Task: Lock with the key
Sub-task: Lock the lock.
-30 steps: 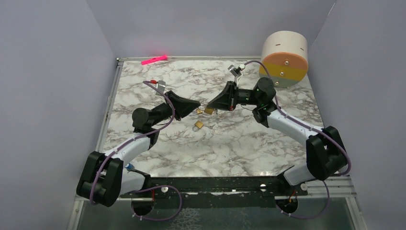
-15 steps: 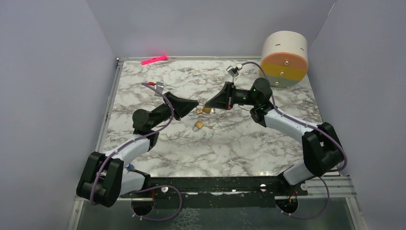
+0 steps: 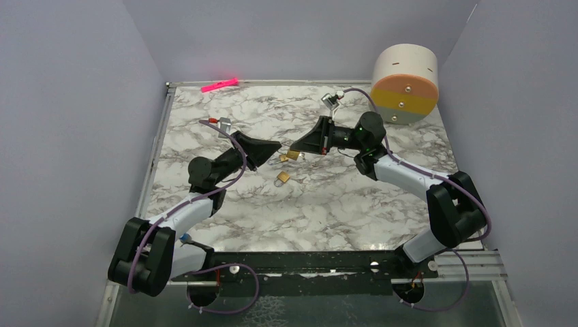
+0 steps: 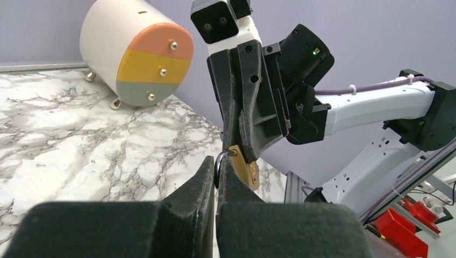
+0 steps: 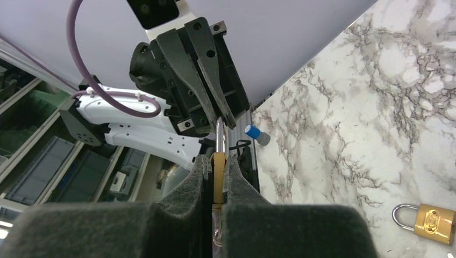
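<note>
A small brass padlock [image 3: 294,155] hangs in the air between my two grippers over the middle of the marble table. My right gripper [image 5: 216,159] is shut on its brass body [image 5: 218,171]. My left gripper [image 4: 216,162] is shut on the tip of its curved silver shackle [image 4: 219,159], which points away from the right fingers. The two sets of fingertips nearly touch in the top view: left gripper [image 3: 273,148], right gripper [image 3: 294,146]. Something shiny shows deep between the right fingers, under the padlock. I cannot tell whether it is the key.
A second brass padlock [image 3: 282,178] lies on the table [image 3: 327,204] just in front of the grippers, also in the right wrist view as a padlock [image 5: 425,223]. A cream drum [image 3: 405,83] with a striped face stands at the back right. A pink marker [image 3: 219,85] lies at the back edge.
Both grippers and the held padlock have drifted slightly left and toward the back. Both grips stay shut.
</note>
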You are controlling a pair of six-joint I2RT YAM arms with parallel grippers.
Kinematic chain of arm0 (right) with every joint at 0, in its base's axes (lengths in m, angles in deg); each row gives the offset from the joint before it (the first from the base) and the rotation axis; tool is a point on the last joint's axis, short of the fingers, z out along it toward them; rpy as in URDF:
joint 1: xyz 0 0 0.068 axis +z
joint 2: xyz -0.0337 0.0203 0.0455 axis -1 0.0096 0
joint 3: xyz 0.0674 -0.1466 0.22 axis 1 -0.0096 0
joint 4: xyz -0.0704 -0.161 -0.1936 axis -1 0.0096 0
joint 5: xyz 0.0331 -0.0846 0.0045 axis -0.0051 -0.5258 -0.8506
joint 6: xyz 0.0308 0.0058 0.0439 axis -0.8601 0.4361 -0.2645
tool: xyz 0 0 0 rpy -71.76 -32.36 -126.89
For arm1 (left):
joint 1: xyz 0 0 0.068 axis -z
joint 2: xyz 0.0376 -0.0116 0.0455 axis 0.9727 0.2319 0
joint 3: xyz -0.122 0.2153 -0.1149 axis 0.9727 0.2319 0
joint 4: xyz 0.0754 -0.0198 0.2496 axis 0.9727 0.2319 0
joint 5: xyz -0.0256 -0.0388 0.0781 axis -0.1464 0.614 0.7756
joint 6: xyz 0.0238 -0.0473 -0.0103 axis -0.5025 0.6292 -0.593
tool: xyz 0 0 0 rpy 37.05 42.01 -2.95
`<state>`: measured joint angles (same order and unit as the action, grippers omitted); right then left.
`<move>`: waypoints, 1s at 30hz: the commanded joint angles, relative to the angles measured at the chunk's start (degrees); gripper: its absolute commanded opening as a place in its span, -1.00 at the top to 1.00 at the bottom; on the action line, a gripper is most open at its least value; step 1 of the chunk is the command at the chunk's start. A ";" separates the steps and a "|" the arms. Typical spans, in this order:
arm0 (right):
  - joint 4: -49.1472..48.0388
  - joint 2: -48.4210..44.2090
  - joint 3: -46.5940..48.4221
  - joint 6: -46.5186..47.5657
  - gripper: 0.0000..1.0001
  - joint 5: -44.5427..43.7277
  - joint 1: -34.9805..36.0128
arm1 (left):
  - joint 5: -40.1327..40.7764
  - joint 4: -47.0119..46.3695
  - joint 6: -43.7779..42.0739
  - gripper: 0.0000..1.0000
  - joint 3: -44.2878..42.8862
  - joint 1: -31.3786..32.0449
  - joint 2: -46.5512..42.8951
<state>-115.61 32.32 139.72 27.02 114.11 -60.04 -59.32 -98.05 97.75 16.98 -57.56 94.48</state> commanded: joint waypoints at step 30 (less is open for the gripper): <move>-5.63 0.24 3.50 2.43 0.98 -5.67 3.38 | -1.78 2.55 -0.39 1.00 -0.03 1.55 1.37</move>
<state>-114.27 32.39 140.36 32.09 110.09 -58.12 -58.79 -96.76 98.38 15.97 -58.22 95.24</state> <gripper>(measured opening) 0.059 0.014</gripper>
